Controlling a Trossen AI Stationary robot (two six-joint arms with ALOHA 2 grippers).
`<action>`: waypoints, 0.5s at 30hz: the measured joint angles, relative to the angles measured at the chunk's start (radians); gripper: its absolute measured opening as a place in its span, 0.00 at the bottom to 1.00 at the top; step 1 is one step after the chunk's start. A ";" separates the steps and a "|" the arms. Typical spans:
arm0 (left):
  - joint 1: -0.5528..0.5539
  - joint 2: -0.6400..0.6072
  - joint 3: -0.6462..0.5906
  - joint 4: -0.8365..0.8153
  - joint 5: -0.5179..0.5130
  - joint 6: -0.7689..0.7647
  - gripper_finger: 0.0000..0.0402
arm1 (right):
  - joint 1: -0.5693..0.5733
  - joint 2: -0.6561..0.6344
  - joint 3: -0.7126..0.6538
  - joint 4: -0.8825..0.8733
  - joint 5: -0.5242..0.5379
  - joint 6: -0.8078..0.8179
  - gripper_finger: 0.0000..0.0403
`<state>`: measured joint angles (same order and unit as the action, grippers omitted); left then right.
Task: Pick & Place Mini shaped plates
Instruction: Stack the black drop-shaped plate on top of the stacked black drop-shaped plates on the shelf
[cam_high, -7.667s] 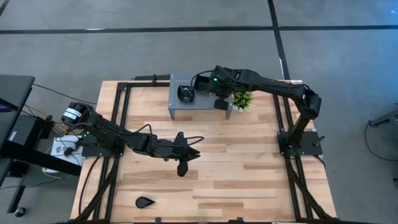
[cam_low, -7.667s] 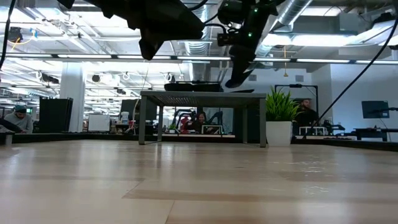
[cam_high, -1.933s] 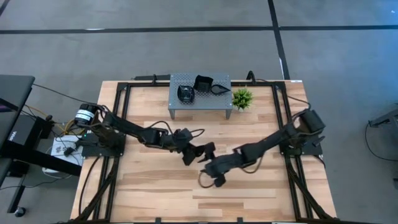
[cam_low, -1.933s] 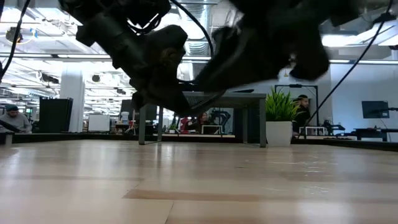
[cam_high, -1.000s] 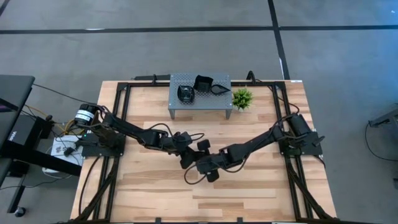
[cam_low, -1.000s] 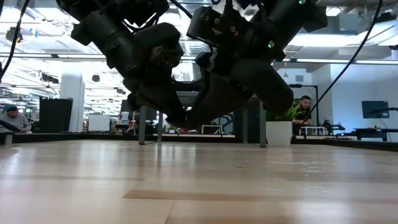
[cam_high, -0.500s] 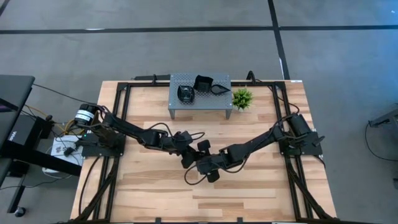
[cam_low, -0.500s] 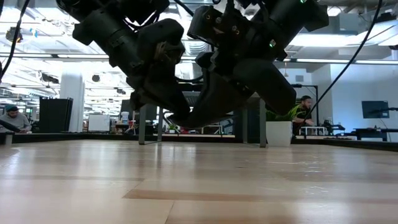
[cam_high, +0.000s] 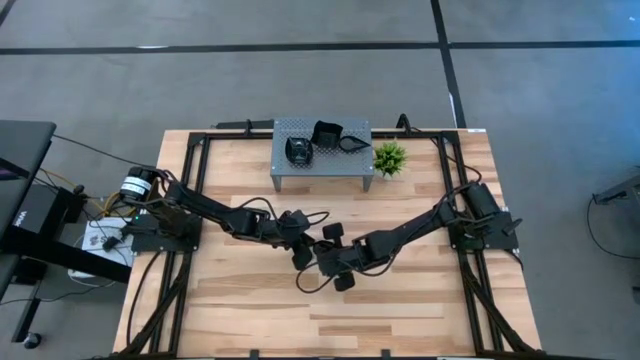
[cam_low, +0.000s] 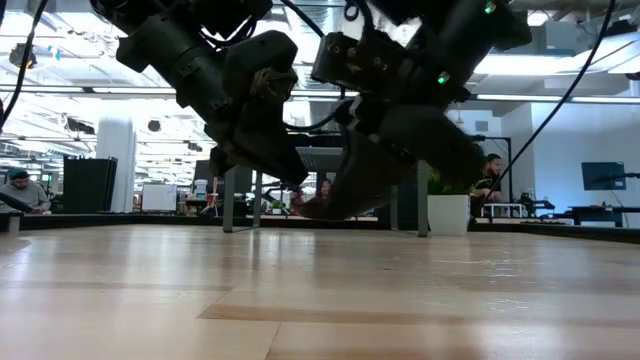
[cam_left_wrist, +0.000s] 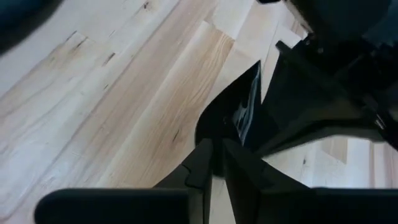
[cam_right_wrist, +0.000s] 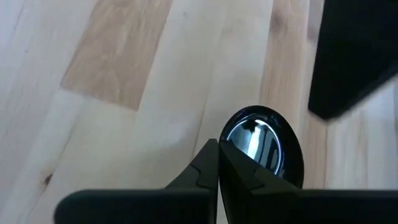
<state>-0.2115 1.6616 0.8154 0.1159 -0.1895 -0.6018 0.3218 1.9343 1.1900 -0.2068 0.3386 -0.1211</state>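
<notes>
Black glossy plate (cam_right_wrist: 264, 144) mid-handover above wooden surface (cam_high: 420, 300); right end effector (cam_right_wrist: 219, 148) clamped on its rim; left end effector (cam_left_wrist: 217, 149) beside it, grip impossible to tell; three plates (cam_high: 322, 139) on grey perforated stand (cam_high: 350, 160); this one awaits placing.

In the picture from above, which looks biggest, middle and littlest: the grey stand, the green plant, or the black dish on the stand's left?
1. Grey stand
2. Green plant
3. Black dish, though it looks close to the plant in size, so those two are hard to rank.
</notes>
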 joint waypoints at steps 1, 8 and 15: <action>0.000 0.000 0.000 0.000 -0.001 0.000 0.10 | 0.007 -0.006 0.000 -0.021 0.000 0.019 0.00; 0.000 0.000 0.000 -0.002 -0.001 -0.008 0.10 | 0.081 -0.147 0.077 -0.494 0.058 0.265 0.00; 0.000 0.000 0.000 -0.001 -0.017 -0.008 0.10 | 0.051 -0.349 0.077 -0.770 0.310 0.253 0.00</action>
<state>-0.2119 1.6615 0.8154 0.1151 -0.2067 -0.6102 0.3724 1.5853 1.2671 -0.9766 0.6483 0.1316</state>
